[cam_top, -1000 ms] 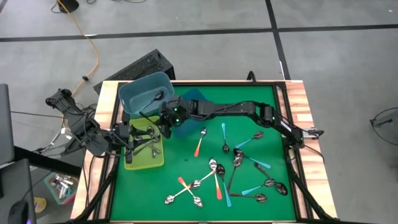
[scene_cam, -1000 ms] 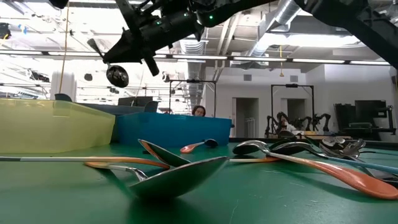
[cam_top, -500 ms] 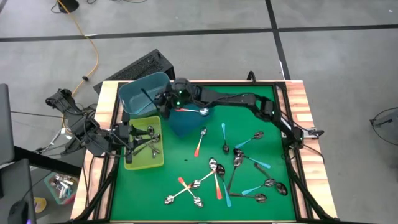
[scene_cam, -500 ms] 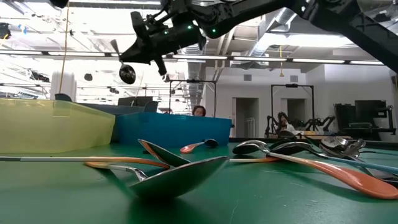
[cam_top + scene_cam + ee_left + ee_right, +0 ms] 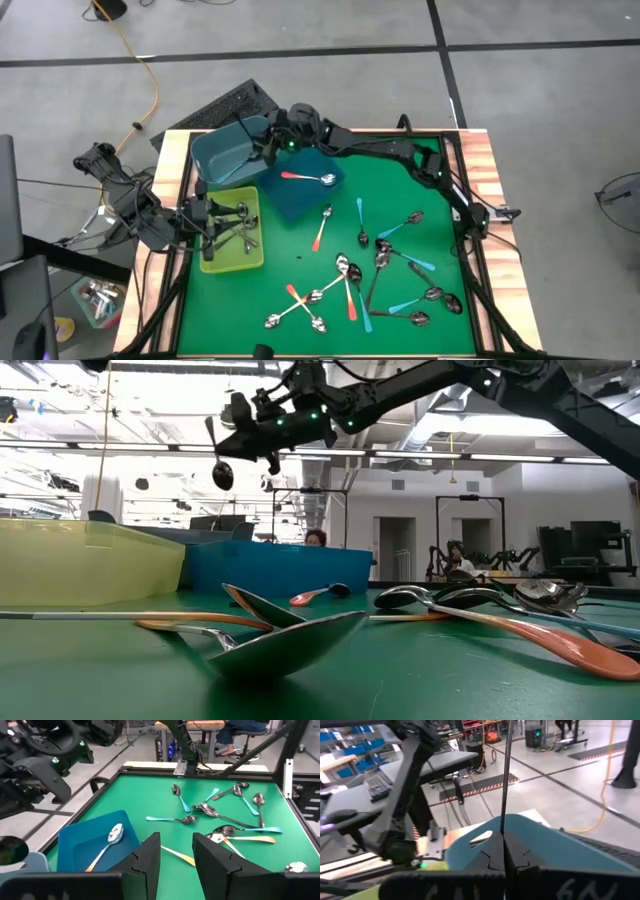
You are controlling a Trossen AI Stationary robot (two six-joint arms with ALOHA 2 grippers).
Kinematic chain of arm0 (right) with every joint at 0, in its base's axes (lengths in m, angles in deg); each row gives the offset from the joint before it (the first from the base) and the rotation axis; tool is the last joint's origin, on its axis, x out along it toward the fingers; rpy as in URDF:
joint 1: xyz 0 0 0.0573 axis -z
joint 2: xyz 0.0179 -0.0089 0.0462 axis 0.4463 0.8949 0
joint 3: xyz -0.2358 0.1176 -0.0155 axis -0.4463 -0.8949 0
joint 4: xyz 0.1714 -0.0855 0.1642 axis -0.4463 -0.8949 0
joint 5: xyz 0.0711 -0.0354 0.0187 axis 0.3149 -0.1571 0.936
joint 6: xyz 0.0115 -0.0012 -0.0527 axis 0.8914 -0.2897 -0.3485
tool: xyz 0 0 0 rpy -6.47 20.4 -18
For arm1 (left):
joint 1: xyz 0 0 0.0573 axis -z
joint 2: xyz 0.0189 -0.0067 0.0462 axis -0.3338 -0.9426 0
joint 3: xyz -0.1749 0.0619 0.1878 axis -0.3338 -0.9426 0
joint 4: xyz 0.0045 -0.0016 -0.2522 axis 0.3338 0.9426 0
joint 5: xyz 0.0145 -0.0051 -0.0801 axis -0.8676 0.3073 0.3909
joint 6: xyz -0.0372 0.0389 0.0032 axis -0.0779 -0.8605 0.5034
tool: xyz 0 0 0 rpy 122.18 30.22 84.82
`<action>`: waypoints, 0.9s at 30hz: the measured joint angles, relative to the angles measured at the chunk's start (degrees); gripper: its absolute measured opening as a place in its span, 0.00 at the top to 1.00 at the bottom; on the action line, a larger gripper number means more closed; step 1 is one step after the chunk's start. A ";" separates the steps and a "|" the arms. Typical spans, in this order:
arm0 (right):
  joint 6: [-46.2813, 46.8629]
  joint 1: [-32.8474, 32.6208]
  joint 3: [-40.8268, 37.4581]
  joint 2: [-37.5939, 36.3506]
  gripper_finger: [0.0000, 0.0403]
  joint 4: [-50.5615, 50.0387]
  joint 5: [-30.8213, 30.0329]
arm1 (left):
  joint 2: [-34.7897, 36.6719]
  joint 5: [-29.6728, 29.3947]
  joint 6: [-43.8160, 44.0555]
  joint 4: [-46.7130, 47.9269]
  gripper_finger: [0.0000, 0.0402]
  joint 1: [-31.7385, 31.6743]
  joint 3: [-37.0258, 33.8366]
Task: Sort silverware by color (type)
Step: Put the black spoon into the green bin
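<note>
Now that the right pincer has swung from the blue tray to above the teal bin, it stays clamped on a dark-handled spoon, poised for release; left pincer waits half-apart over the yellow tray.

You are working in a robotics lab: exposed ceiling pipes and strip lights run over an open concrete floor, another robot rig stands in the room behind, and an orange cable trails past the table.
</note>
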 joint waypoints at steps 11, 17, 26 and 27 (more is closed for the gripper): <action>-4.27 1.81 0.00 0.31 1.00 0.57 0.00 | 0.00 -0.63 -0.01 -0.01 0.75 0.00 0.00; -3.63 1.25 0.07 3.56 1.00 6.31 1.37 | 0.00 -1.59 0.01 -0.01 0.75 0.00 0.00; 2.62 2.58 -0.02 6.60 1.00 7.68 1.63 | 0.02 -1.68 -0.04 0.56 0.75 0.00 0.02; 2.94 2.64 -0.09 6.66 1.00 7.11 1.64 | 0.02 -1.67 -0.07 0.61 0.75 0.00 0.00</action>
